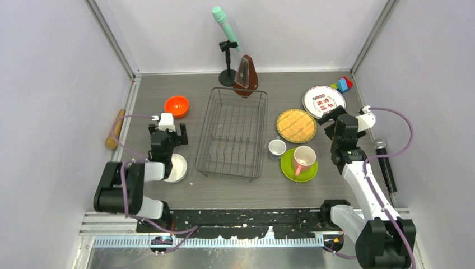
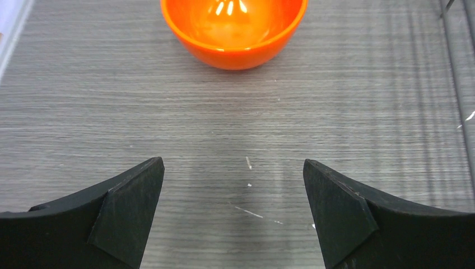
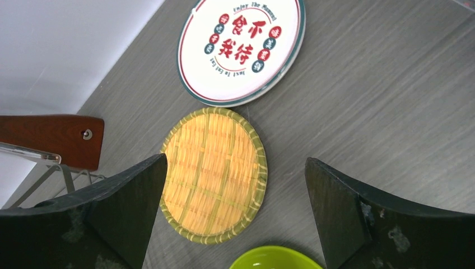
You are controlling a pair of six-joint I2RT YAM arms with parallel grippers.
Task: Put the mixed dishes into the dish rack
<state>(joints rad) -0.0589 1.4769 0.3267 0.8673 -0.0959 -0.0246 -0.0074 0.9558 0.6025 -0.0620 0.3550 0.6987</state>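
The dish rack (image 1: 232, 134), a dark wire basket, stands empty mid-table. An orange bowl (image 1: 177, 105) sits to its left, and it also shows ahead of the fingers in the left wrist view (image 2: 235, 33). My left gripper (image 1: 167, 133) is open and empty between the orange bowl and a white bowl (image 1: 178, 168). Right of the rack are a small white cup (image 1: 276, 148), a pink mug (image 1: 303, 158) on a lime-green plate (image 1: 291, 168), a tan woven plate (image 1: 296, 125) and a white marked plate (image 1: 324, 101). My right gripper (image 1: 330, 119) is open and empty above the woven plate (image 3: 213, 176).
A brown metronome (image 1: 246, 77) and a teal microphone on a stand (image 1: 227, 39) are behind the rack. Toy blocks (image 1: 342, 84) lie at the far right. A wooden roller (image 1: 115, 129) lies by the left wall, and a black microphone (image 1: 385, 162) by the right.
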